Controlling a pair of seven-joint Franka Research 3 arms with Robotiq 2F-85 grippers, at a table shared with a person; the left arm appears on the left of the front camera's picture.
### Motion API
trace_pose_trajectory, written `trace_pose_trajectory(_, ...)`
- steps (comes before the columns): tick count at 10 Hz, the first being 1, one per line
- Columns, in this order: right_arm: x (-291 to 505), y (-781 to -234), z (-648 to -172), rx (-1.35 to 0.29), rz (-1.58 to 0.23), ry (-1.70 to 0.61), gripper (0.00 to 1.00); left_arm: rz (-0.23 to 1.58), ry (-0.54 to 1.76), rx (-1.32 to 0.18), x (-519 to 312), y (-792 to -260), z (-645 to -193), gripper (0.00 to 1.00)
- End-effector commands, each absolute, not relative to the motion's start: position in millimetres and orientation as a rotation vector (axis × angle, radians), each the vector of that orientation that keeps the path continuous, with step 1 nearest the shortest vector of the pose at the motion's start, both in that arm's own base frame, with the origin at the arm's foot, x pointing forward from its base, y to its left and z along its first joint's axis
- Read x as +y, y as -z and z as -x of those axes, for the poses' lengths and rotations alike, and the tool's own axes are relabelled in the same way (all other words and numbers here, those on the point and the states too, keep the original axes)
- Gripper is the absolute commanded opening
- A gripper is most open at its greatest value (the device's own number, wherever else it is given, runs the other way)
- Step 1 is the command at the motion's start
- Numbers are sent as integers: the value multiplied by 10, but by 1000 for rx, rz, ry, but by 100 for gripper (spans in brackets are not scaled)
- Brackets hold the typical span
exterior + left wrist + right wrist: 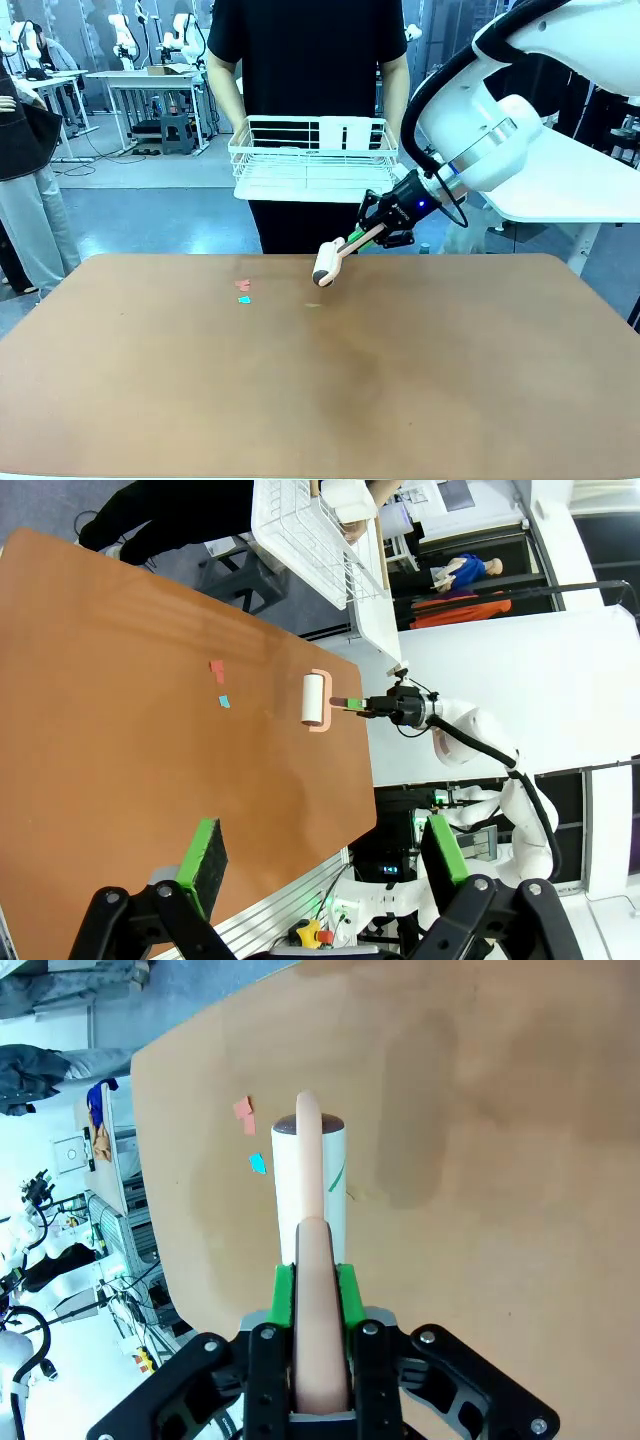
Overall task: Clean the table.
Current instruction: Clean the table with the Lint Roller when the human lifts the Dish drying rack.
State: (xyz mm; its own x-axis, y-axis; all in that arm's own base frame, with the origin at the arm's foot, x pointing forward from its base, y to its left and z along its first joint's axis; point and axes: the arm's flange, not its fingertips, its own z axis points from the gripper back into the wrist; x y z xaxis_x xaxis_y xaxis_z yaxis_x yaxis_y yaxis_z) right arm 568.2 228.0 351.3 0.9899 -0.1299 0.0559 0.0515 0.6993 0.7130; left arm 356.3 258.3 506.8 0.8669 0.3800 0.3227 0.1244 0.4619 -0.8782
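The reddish-brown table (pixel 400 400) carries a pink scrap (pixel 243 285) and a cyan scrap (pixel 244 299) left of centre near its far edge. My right gripper (pixel 385 228) is shut on the pink handle of a lint roller (pixel 325 265), whose white head hangs just right of the scraps, seemingly a little above the top. In the right wrist view the green pads (pixel 283 1295) clamp the handle and the lint roller (pixel 310 1185) points past the cyan scrap (pixel 258 1163). My left gripper (pixel 322 855) stands open over the table (pixel 100 730) with nothing between its fingers.
A person at the far side holds a white wire rack (pixel 315 160) above the table's far edge. A tiny greenish speck (pixel 313 305) lies below the roller head. White tables and other gear stand farther back.
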Motion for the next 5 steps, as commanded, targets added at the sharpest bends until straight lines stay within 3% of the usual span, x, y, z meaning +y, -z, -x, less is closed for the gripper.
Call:
trace_pose_trajectory(1,2318,-3479,-5668,-96,-789,98,21,1102,-161,-535,2598,-5090,-3542,100)
trace_pose_trajectory(5,2318,-3479,-5668,-96,-789,98,21,1102,-161,-535,2598,-5090,-3542,100)
